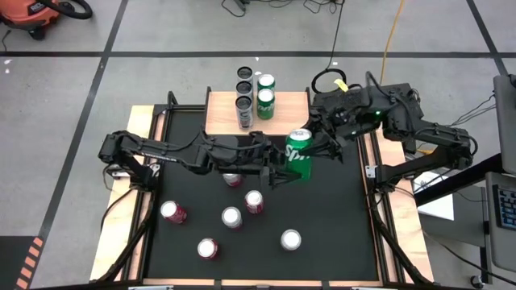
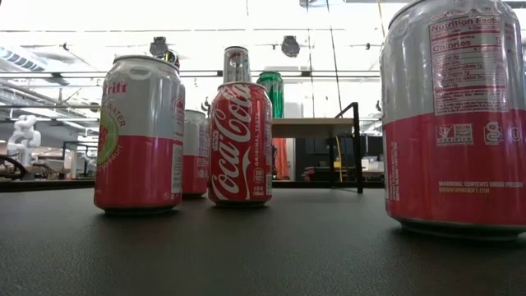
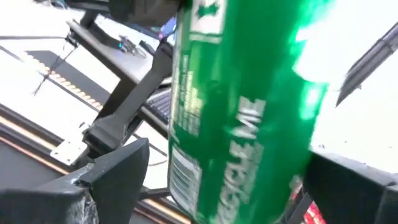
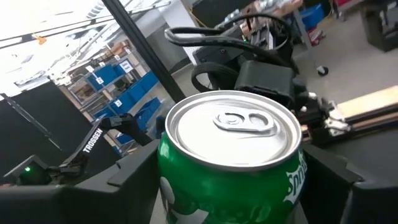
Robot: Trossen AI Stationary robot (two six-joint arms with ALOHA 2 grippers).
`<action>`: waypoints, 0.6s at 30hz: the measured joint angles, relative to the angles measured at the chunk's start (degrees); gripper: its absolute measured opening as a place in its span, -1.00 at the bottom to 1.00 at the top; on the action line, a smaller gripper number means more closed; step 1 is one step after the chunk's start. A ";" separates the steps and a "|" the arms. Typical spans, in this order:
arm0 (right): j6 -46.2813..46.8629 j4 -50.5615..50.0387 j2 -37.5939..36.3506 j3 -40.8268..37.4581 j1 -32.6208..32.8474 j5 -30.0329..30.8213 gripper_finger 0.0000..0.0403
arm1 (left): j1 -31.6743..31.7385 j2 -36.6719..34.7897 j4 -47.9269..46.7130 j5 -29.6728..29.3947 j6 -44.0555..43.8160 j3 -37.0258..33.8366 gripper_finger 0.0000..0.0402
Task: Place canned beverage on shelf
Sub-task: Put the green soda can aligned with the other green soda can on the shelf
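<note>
Sprite can [image 1: 299, 154] between two hands above the black table [image 1: 339, 209]

Green, with white "Sprite" lettering, the can is gripped by the right hand [image 1: 310, 147]; the left hand [image 1: 278, 165] stands beside it with its fingers spread open, the can between them. Red Coca-Cola can [image 2: 240, 144] and pink-and-white cans stand upright on the mat, well apart. At the table's far edge, the light-wood shelf [image 1: 222, 113] carries five cans, its right end bare. Grey tiled floor surrounds the table.

Orange shop vacuum [image 1: 36, 16], yellow cable [image 1: 393, 36].
</note>
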 joint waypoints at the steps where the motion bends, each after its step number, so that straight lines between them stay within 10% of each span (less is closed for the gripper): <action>1: -0.26 -0.04 -0.42 0.00 -0.29 -0.02 0.38 | -0.01 -0.44 -0.52 -0.54 0.07 0.00 0.98; 18: -12.13 -9.02 -7.57 0.00 -2.80 0.84 0.39 | -1.08 -7.31 -12.81 -9.26 2.94 0.00 0.98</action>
